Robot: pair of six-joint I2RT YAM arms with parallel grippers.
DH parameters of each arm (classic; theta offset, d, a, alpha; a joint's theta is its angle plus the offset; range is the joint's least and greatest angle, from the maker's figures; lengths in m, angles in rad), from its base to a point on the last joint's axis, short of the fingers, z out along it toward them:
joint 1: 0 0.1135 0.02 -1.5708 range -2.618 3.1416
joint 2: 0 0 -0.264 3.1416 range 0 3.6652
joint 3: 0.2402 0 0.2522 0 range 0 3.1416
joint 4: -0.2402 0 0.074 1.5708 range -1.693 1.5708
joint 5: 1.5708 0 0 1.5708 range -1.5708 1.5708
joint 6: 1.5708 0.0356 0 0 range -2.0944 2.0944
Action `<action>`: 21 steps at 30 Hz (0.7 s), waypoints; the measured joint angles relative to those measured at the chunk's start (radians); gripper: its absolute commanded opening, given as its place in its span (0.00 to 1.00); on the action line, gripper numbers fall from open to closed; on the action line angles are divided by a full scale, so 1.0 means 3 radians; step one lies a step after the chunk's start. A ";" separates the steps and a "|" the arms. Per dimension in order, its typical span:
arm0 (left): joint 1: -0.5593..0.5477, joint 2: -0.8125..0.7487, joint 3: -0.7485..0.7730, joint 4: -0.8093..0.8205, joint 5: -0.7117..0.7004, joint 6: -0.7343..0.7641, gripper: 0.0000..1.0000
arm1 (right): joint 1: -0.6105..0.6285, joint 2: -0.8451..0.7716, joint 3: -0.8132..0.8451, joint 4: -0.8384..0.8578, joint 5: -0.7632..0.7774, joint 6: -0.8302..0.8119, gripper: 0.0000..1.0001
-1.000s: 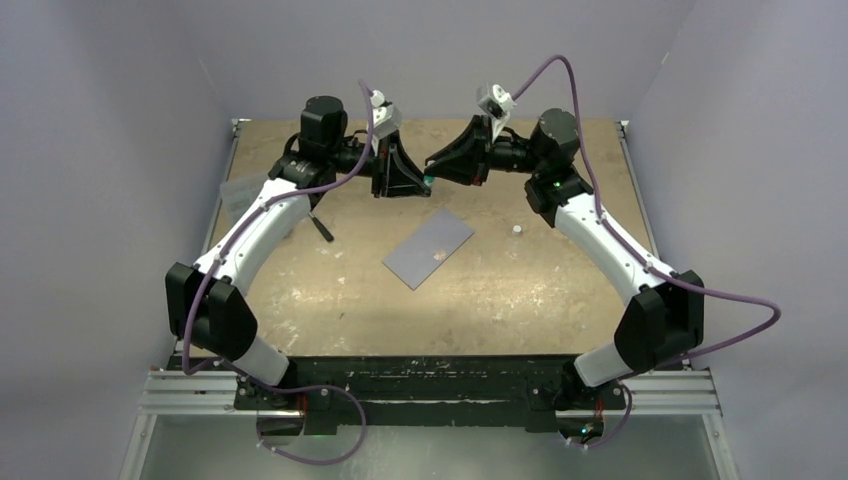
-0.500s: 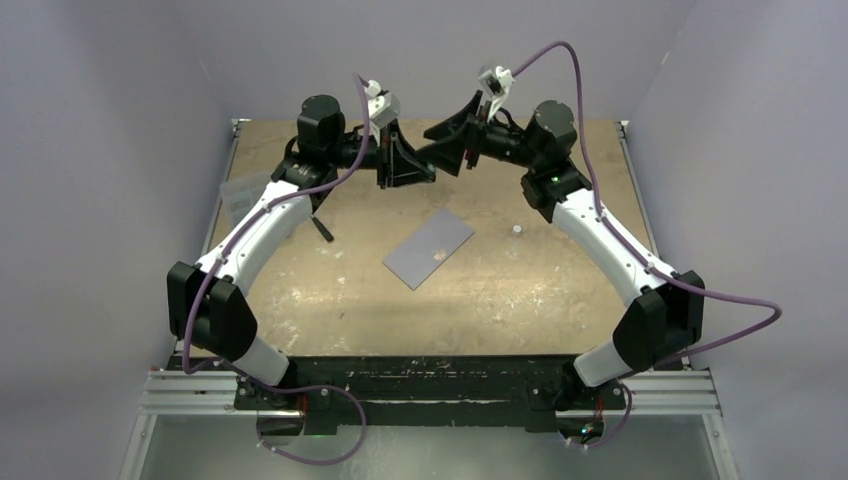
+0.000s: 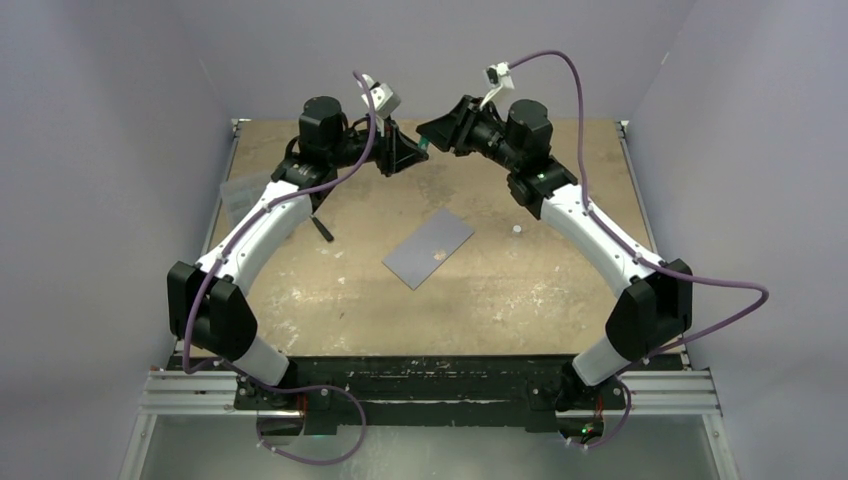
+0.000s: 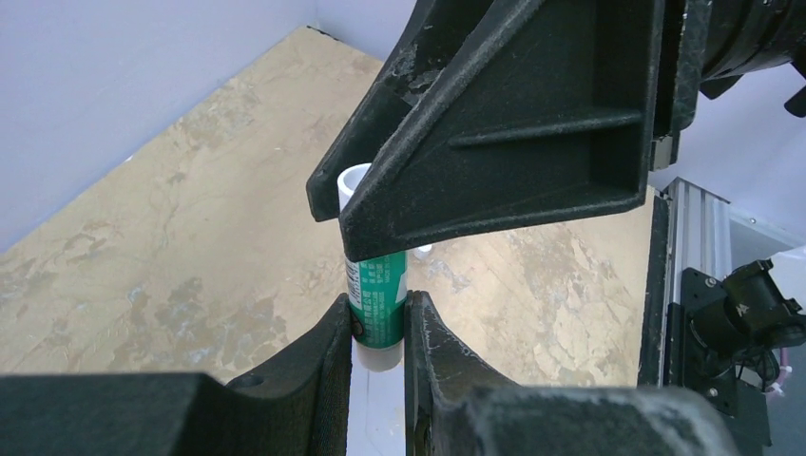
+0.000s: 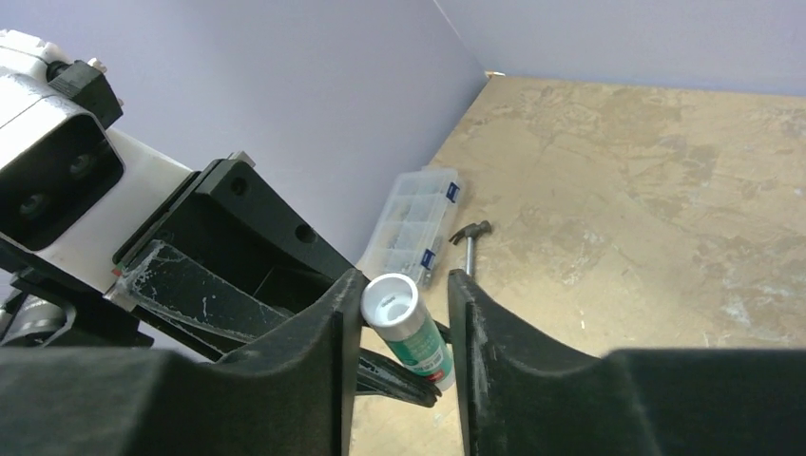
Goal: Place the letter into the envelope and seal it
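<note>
The grey-blue envelope (image 3: 429,248) lies flat in the middle of the table with its flap closed. The peach-tan letter is out of view. My left gripper (image 3: 416,153) is shut on a green glue stick (image 4: 378,299), raised above the back of the table. The stick's white upper end (image 5: 391,304) is uncapped. My right gripper (image 5: 404,296) is open, its fingers (image 4: 513,142) on either side of that end; the left finger is close against it and there is a gap on the right. Both grippers meet well behind the envelope.
A small white cap (image 3: 516,229) lies on the table right of the envelope. A clear ribbed plastic box (image 5: 421,224) sits at the table's left edge, with a small black-headed tool (image 5: 468,245) beside it. Purple walls enclose the table.
Both grippers have moved farther back and tilted upward at the back of the table. The right arm has moved farther back, and its jaws now straddle the glue stick's upper end. The envelope has not moved.
</note>
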 measured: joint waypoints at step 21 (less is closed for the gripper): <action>0.0032 0.0000 0.0037 -0.0462 0.1279 0.0159 0.00 | -0.0140 -0.0058 -0.0085 0.0268 -0.2223 -0.1339 0.00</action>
